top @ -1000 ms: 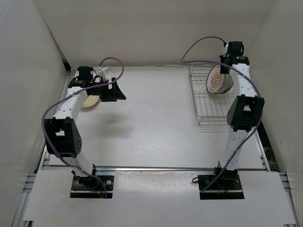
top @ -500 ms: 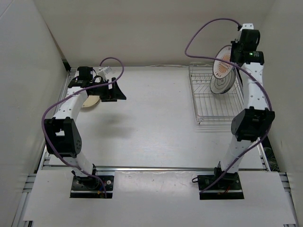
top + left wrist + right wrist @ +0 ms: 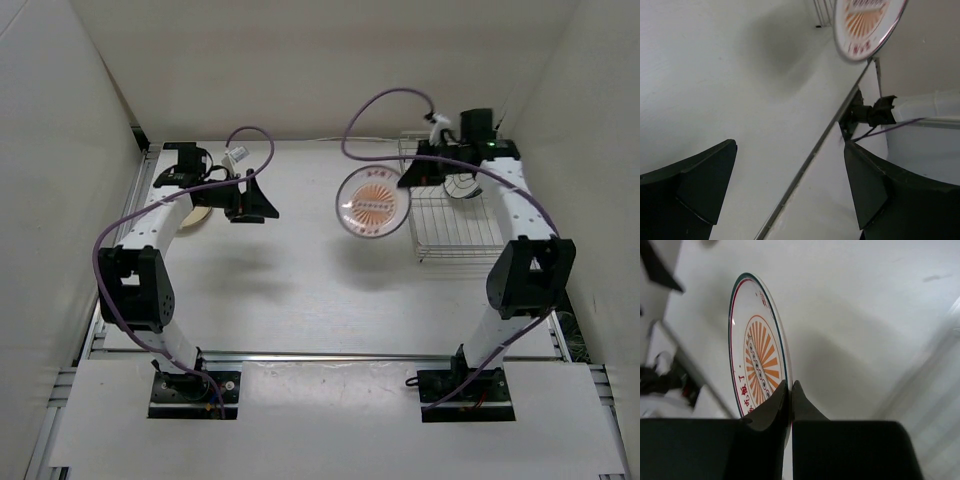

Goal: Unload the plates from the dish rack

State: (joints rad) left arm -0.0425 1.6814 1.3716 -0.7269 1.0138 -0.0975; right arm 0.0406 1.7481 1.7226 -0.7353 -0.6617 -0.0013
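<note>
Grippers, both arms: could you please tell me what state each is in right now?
Left gripper: open, holding nothing.
Right gripper: shut on the round white plate with orange-red sunburst pattern.

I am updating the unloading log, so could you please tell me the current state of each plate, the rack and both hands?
Orange-patterned plate: gripped by its rim, in the air beside the rack.
Right hand: shut on that plate.
Left hand: open, empty.
Rack: holds at least two plates.
Plates in rack: standing, partly hidden by the arm.
Cream plate: lying on the table.
</note>
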